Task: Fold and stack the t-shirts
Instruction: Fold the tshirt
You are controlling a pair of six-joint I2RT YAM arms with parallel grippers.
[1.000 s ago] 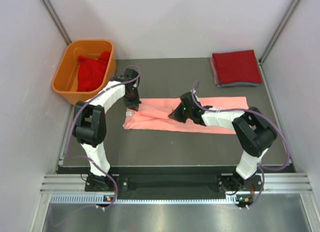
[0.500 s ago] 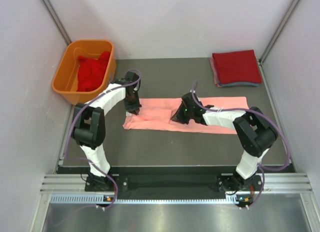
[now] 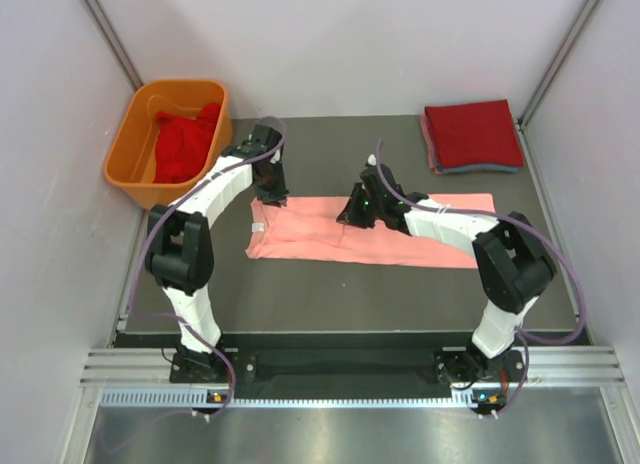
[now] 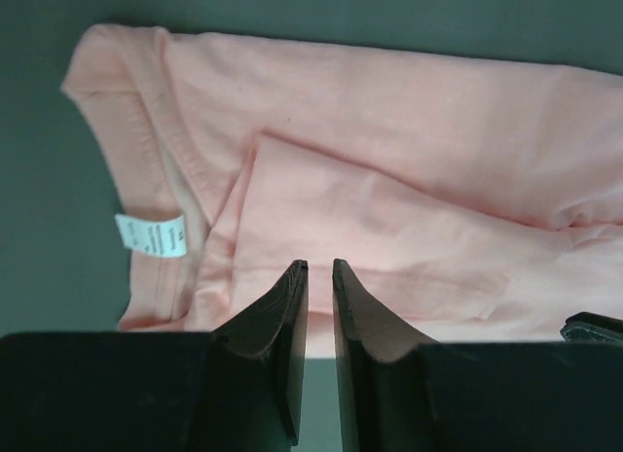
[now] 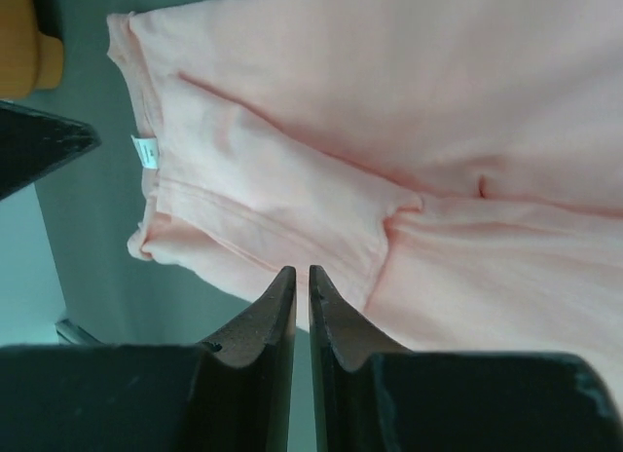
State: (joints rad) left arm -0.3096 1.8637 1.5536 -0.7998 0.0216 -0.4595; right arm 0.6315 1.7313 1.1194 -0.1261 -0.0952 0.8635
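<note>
At far left, an orange tub (image 3: 128, 149) sits at the back corner of the dark grey surface (image 3: 330, 289), pressed against the pale left wall, with crumpled red t-shirts (image 3: 188, 144) heaped inside. We see plain pale walls closing the cell on three sides, a metal strut (image 3: 108, 29) running up each far corner, and an aluminium rail (image 3: 350, 367) along the near edge where both arm bases are bolted.

Just right of the tub, the left claw (image 3: 272, 196) points down at the far edge of the salmon-pink t-shirt (image 3: 420, 239). That shirt lies flat as a long band across the middle of the surface, collar end to the left, its white neck label (image 3: 258, 227) showing there. In the left wrist view its fingers (image 4: 282, 316) are drawn almost together, with only a thin slit between them and no cloth that we can see in it. A folded flap of pink fabric lies beyond their tips.

Near the shirt's centre, the right claw (image 3: 350, 214) hangs over the far edge as well. Its fingers (image 5: 273, 320) are likewise nearly closed on nothing visible, above a creased seam in the cloth.

At the far right corner, well apart from the pink shirt, rests a stack of folded t-shirts (image 3: 472, 132). A red one is on top, with pink and bluish edges beneath.
</note>
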